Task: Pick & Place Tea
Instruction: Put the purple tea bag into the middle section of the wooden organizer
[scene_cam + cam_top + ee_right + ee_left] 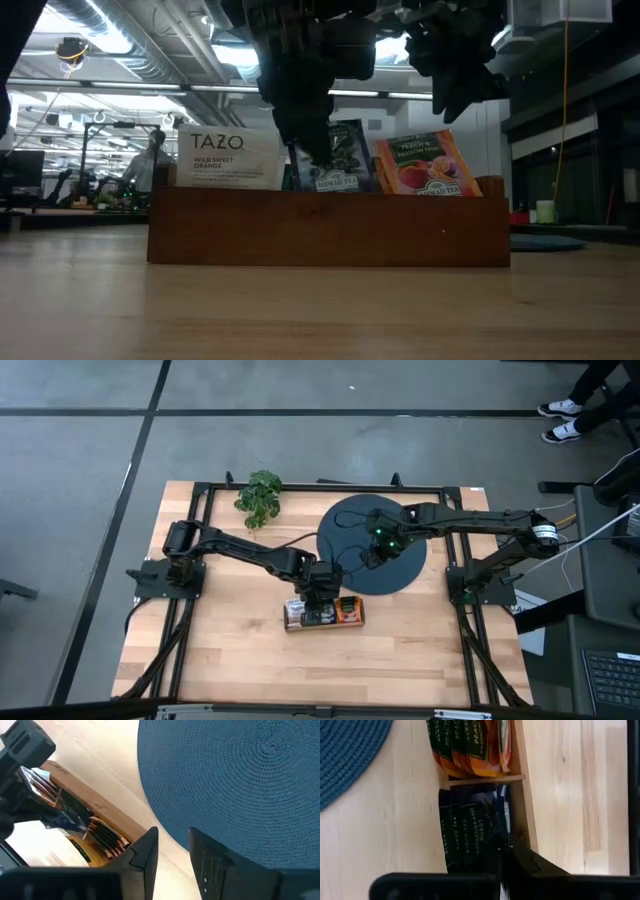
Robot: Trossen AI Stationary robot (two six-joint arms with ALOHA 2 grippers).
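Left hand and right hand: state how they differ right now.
The left hand is down in the wooden box, shut on a dark tea packet in the middle compartment; the right hand hangs above the round mat, away from the box. The left hand's fingers are pinched together; the right hand's stand apart with nothing between them. Both are dark and two-fingered.

Tea packets (pixel 335 160) stand upright in the wooden box (pixel 330 228).
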